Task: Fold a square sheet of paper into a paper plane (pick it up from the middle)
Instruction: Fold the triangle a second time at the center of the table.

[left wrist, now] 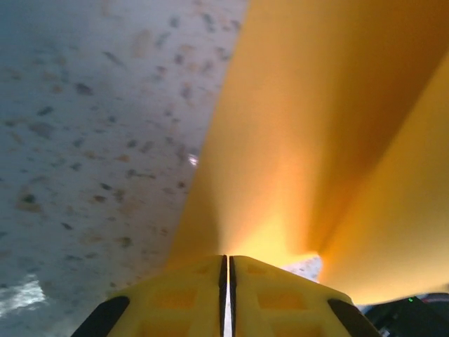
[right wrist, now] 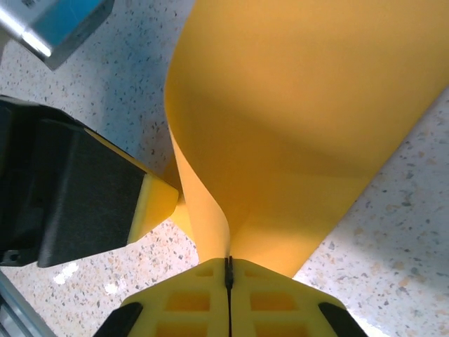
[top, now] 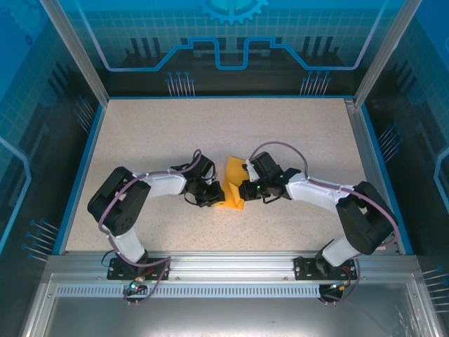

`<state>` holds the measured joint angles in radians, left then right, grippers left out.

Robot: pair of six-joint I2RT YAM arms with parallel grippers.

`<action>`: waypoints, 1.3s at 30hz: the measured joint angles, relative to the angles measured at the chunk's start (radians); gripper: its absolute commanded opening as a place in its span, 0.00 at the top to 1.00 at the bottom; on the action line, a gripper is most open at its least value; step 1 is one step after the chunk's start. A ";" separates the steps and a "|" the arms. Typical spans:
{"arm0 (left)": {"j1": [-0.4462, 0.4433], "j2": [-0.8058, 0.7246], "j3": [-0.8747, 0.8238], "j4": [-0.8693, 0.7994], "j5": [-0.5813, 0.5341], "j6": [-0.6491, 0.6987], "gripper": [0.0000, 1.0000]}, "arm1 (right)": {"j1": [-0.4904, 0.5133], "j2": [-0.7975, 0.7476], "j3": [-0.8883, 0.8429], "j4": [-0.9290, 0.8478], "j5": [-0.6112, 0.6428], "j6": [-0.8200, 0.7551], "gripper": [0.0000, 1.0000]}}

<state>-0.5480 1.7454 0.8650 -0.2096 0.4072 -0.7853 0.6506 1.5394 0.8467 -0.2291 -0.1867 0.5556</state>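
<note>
As left hand (left wrist: 228, 270) and right hand (right wrist: 229, 261) each clamp an edge of the square sheet of paper (top: 232, 184), which arches between them over the surface (top: 210, 133), risk noted: pulling apart may tear it; uneven travel may crease it crooked.

Both my arms fold inward from their bases, forearms reaching toward each other, wrists low and nearly meeting. My left gripper (top: 212, 196) has its yellow fingers (left wrist: 175, 302) pressed together on the sheet of paper (top: 231, 172). My right gripper (top: 243, 191), just beside it, pinches the same sheet with its jaws closed.
</note>
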 measured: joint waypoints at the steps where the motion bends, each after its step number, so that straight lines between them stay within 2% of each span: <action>1: 0.000 0.002 -0.002 0.002 -0.003 -0.002 0.89 | -0.001 0.002 0.006 -0.009 0.007 0.000 0.94; 9: 0.001 -0.012 -0.033 0.048 -0.015 -0.033 0.91 | -0.006 0.055 0.083 -0.081 0.059 -0.021 0.94; 18: -0.005 -0.025 -0.029 0.030 -0.071 -0.025 0.89 | -0.006 0.105 0.152 -0.170 0.083 -0.066 0.94; 39: -0.005 -0.026 -0.003 -0.019 -0.104 0.006 0.87 | -0.006 0.256 0.303 -0.305 0.154 -0.150 0.94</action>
<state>-0.5529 1.7199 0.8616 -0.2287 0.3031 -0.7788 0.6449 1.7958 1.1492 -0.5343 -0.0322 0.4061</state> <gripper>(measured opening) 0.124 0.066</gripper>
